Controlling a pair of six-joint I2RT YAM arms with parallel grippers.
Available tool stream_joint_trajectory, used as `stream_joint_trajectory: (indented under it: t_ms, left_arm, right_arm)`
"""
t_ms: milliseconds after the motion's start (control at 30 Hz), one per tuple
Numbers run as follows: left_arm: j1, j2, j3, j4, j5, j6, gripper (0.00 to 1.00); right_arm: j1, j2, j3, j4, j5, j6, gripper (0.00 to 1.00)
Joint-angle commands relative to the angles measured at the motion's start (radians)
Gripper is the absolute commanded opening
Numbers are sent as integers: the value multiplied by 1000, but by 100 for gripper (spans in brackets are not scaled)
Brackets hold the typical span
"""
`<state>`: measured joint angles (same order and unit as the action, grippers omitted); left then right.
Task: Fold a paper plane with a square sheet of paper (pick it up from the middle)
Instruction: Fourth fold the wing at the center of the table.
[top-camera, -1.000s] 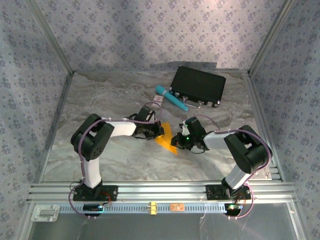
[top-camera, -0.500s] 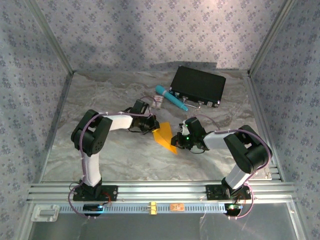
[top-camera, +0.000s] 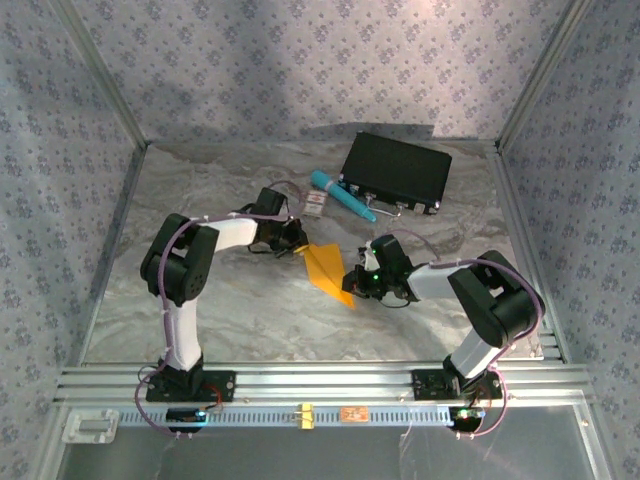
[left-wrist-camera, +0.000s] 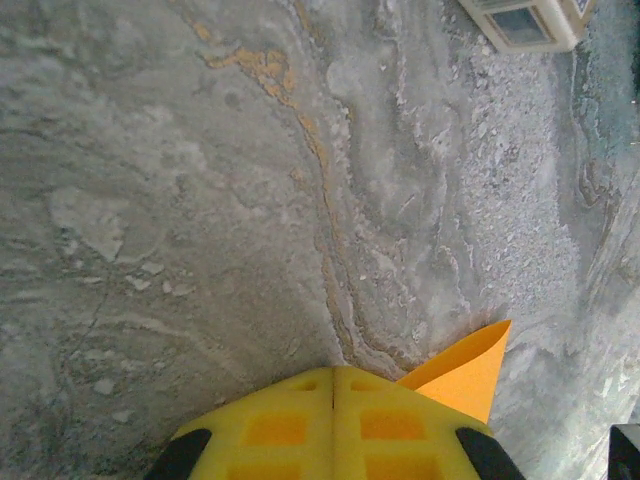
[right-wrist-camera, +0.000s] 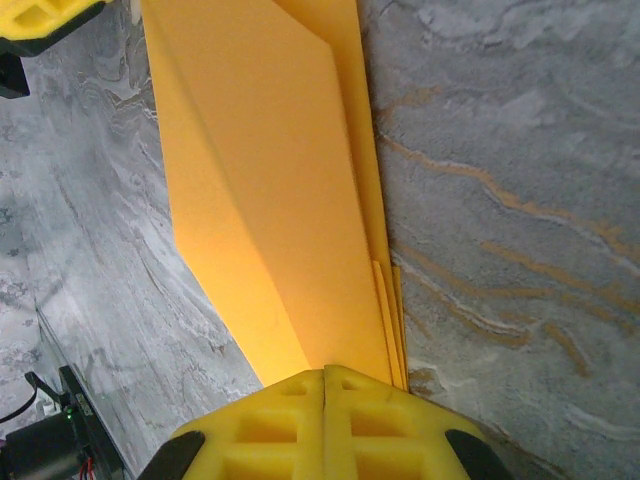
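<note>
Claw (right-wrist-camera: 325, 372) tight on paper plane (right-wrist-camera: 270, 180)

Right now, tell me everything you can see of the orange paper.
The orange-yellow paper is folded into a long, narrow wedge with stacked layers along one edge, thin and matte, lying flat on the marble tabletop. The shut right gripper meets one end; the shut left gripper sits at the other, a corner poking out beside it.

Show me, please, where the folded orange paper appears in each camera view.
Top external: the paper lies at the middle of the picture.
Left wrist: one corner of the paper sits near the bottom edge, right of centre.
Right wrist: the paper runs from top left down to bottom centre.
Shared landmark: the marbled table beneath it.
</note>
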<state>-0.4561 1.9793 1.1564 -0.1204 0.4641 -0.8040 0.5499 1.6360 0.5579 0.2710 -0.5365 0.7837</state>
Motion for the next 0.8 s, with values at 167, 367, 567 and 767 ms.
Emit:
stream_joint_trajectory:
  t_ms: [167,367,567,767]
  left_arm:
    - [15,-85,15,-68,-113,25,2]
    - [-45,-163,-15,-45,-84,38,5]
    - [-128,-105,-46,58,30,-7,5]
    - [-135,-14,-46,82,37,-27,4]
  right_arm:
    - [1,26,-54,-212,72,-41,0]
    - [0,16,-52,-218,81,-41,0]
    - [-2,12,-56,-219,86,-42,0]
    - [-2,10,-58,-215,86,-42,0]
